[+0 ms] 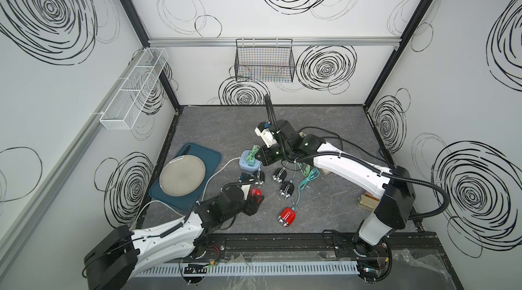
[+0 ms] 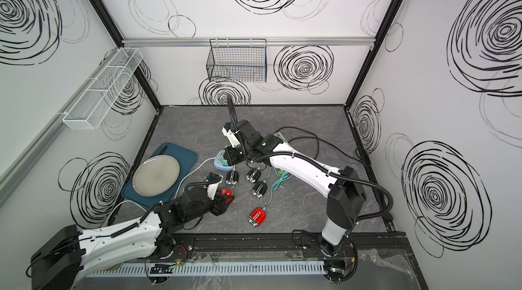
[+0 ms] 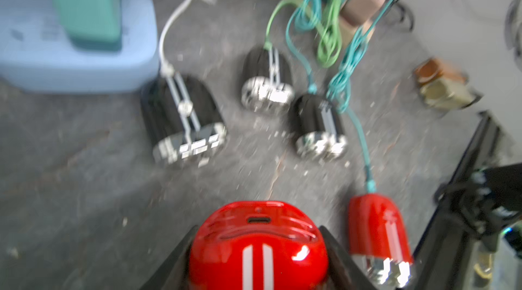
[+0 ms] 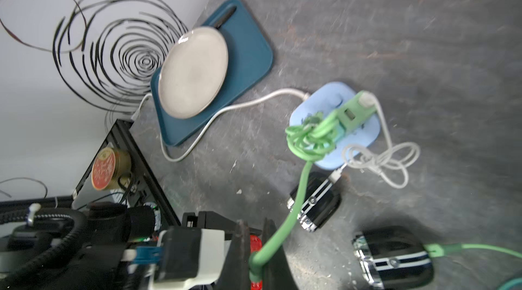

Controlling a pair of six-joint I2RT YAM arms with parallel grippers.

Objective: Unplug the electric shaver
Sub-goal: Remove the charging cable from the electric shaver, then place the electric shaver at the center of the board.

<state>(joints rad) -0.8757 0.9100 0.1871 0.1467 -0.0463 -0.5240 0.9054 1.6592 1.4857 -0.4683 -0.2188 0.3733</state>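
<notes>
My left gripper [image 1: 257, 196] [image 3: 258, 235] is shut on a red electric shaver [image 1: 255, 192] [image 2: 226, 192] [image 3: 258, 249], held just above the table. The shaver's charging port [image 3: 258, 220] faces away from the wrist and has nothing in it. My right gripper [image 1: 258, 158] [image 4: 255, 235] is shut on the plug end of a green cable [image 4: 296, 204]. It hangs above the red shaver, which shows behind the fingers [image 4: 240, 246]. The green cable runs to a tangled bundle on the light-blue power hub [image 1: 248, 163] [image 4: 324, 99].
A second red shaver [image 1: 287, 216] lies on the table with a teal cable in it. Three black shavers [image 1: 279, 174] [image 1: 287, 188] [image 1: 260, 177] lie near the hub, each with a cable. A grey plate [image 1: 182, 175] sits on a blue tray [image 1: 210, 153] at the left.
</notes>
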